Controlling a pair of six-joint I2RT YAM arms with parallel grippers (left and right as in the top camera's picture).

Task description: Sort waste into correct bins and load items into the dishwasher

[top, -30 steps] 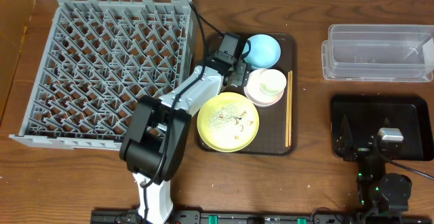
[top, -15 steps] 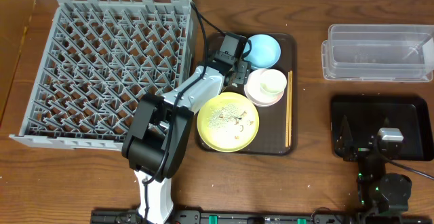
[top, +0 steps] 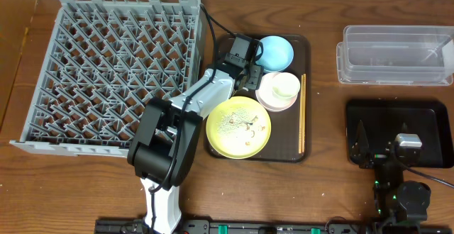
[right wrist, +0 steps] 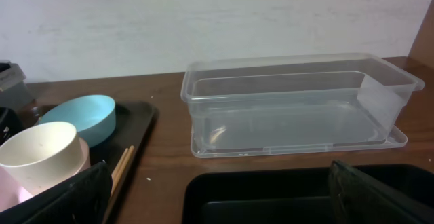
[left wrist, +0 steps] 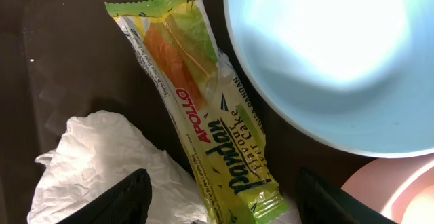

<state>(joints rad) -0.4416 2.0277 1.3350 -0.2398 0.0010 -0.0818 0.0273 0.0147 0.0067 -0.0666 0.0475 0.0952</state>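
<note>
Glare is washing out the light blue bowl [left wrist: 339, 54] beside my left fingers [left wrist: 129, 197], which are blurring into dark shapes, while the overhead view is showing sharp and evenly lit.

Brown wooden table [top: 326, 181], grey dish rack [top: 106, 71] left, dark brown tray [top: 284, 142] centre, clear tub [top: 394, 53] far right, black tray [top: 390, 110] near right.

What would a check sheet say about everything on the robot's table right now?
Surface: wooden table, with a brown serving tray on it.
Job's things: snack wrapper and tissue beside the light blue bowl; yellow plate with food scraps, cream cup in the pinkish bowl, chopsticks; grey dish rack, clear tub, black tray.
Clutter: nothing seen.
Grippers: left gripper open over the wrapper; right gripper open.
Cables: black cable along the rack's edge.
Surroundings: white wall.
</note>
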